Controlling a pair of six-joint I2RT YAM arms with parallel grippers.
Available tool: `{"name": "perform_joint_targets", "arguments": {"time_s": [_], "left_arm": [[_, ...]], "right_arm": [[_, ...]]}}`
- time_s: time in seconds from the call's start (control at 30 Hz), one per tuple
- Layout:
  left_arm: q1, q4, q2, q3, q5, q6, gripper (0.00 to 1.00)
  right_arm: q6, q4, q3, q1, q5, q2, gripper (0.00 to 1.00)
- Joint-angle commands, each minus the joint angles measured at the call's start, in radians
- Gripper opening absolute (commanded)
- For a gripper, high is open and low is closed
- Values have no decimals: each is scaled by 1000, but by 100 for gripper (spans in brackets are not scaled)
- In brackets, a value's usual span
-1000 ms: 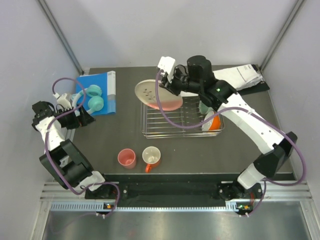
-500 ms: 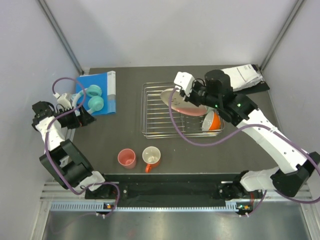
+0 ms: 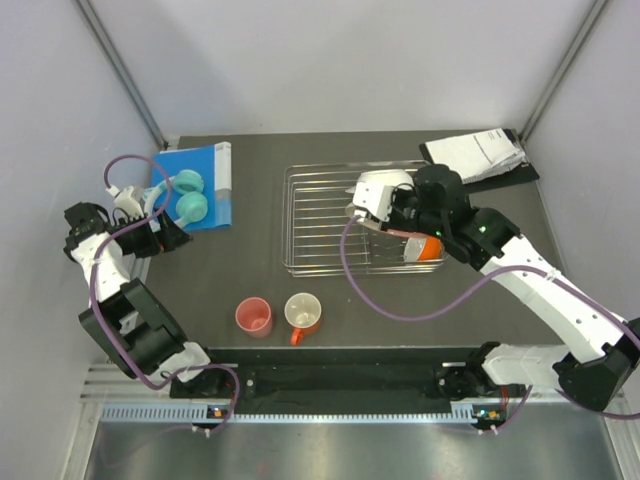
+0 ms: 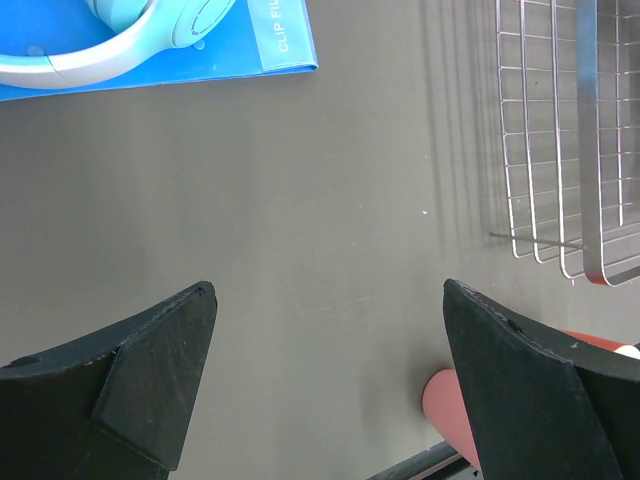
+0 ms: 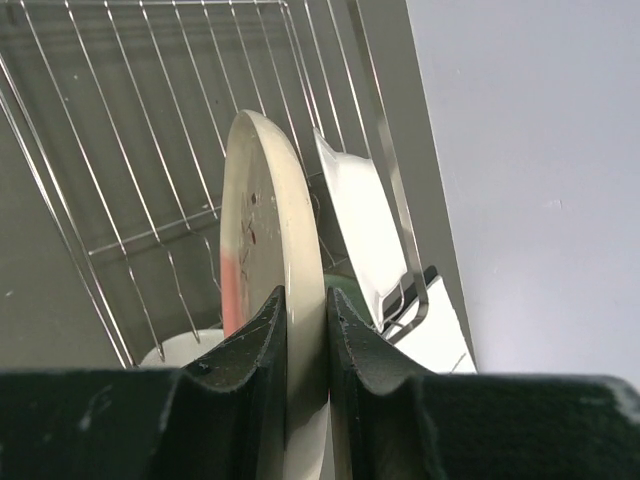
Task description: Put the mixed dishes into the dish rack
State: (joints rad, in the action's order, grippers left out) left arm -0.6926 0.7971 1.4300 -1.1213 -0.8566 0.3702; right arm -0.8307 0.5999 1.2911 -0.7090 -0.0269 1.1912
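My right gripper (image 3: 392, 214) is shut on the rim of the cream-and-pink plate (image 5: 262, 240) and holds it on edge over the right part of the dish rack (image 3: 320, 225). In the right wrist view the white shallow bowl (image 5: 360, 225) stands just behind the plate, a bit of the mint-green bowl (image 5: 345, 288) shows below it, and the orange bowl's white lining (image 5: 185, 347) sits in front. The orange bowl (image 3: 428, 249) leans in the rack's near right corner. The pink cup (image 3: 254, 316) and the orange mug (image 3: 303, 312) stand on the table near the front. My left gripper (image 3: 172, 236) is open and empty at the far left.
A blue book (image 3: 195, 185) with mint headphones (image 3: 188, 198) lies at the back left. White papers on a black board (image 3: 478, 155) lie at the back right. The left wrist view shows the rack's corner (image 4: 570, 150) and the pink cup (image 4: 450, 410) past the open fingers.
My right gripper has carried the plate from above the rack's far left corner rightward and down, turning it on edge among the dishes at the rack's right. The left arm has not moved.
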Motion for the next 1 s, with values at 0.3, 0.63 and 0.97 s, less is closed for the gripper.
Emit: {"name": "perform_joint_targets", "arguments": {"time_s": [0.3, 0.63, 0.97], "left_arm": [[4, -32, 7, -3, -30, -22, 99], [7, -41, 10, -3, -22, -28, 99], [7, -52, 18, 6, -18, -22, 99]], "right_arm": [[-166, -140, -52, 6, 15, -71, 0], [-205, -153, -56, 3, -4, -13, 0], [-216, -143, -56, 0, 2, 88, 0]]}}
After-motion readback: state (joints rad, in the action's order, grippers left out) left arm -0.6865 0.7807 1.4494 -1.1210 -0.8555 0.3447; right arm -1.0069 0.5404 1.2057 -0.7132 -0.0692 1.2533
